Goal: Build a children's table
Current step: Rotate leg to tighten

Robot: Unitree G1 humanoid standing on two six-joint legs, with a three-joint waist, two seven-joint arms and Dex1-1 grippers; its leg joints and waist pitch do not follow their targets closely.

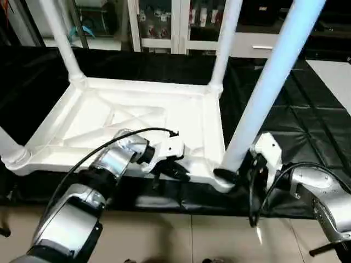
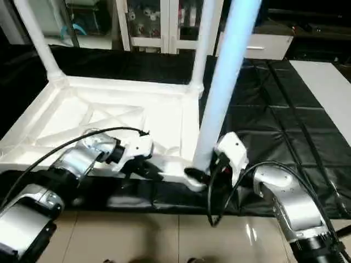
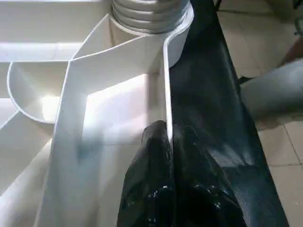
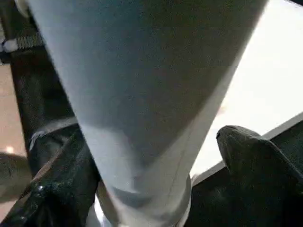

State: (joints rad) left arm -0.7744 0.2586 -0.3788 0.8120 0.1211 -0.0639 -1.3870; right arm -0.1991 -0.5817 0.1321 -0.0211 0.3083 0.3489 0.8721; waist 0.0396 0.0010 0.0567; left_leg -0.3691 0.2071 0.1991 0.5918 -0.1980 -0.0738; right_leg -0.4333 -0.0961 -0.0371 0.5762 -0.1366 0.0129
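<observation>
Table top (image 1: 137, 118): upside down on the black mat (image 1: 307, 126), ribbed underside facing up.
Legs: two stand upright in the far corners, far left leg (image 1: 61, 41) and far right leg (image 1: 225, 44); a third leg (image 1: 6, 148) is at the near left corner.
Fourth leg (image 1: 271, 82): at the near right corner, its foot in the socket, leaning right.
Left gripper (image 1: 178, 171): fingers closed on the top's near rim, one finger on each side of the rim.
Right gripper (image 1: 233, 174): fingers open around the fourth leg's base.

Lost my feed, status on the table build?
Left gripper clamps tabletop rim. Right gripper around fourth leg at near corner socket. Nothing blocking.
</observation>
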